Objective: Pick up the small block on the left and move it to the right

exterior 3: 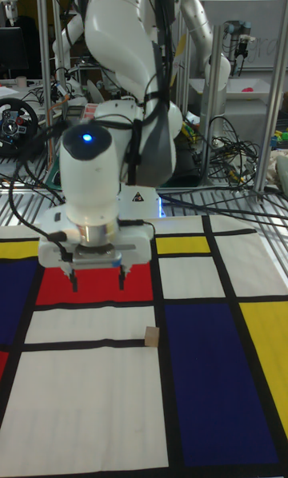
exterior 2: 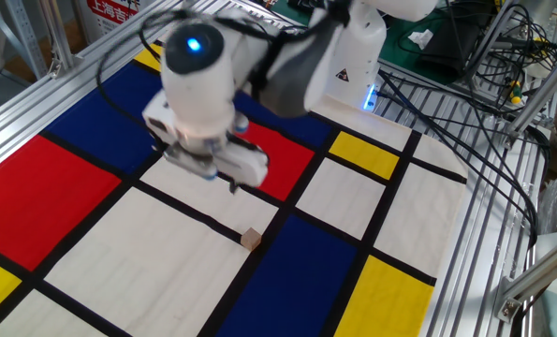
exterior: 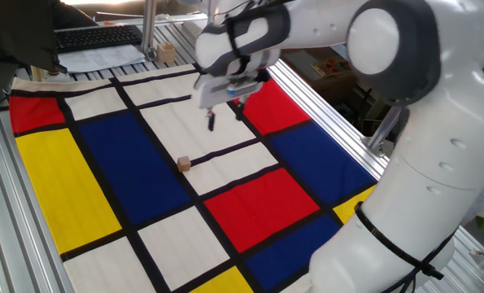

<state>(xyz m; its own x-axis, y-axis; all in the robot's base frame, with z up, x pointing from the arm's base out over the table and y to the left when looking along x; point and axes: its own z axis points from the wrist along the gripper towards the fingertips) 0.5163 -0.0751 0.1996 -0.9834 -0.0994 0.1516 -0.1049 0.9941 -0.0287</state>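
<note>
White-cased and empty, the gripper (exterior: 224,115) (exterior 3: 97,279) is hanging in the air with its two dark fingers spread apart. Well below it, the small block (exterior: 184,164) (exterior 2: 251,240) (exterior 3: 151,336) is sitting on the checked cloth (exterior: 95,179), touching a black line beside a blue panel (exterior 3: 212,366).

Robotics lab — aluminium frame rails (exterior 2: 53,70), tangled cables (exterior 2: 503,47), second robot arm (exterior 3: 232,42)
</note>
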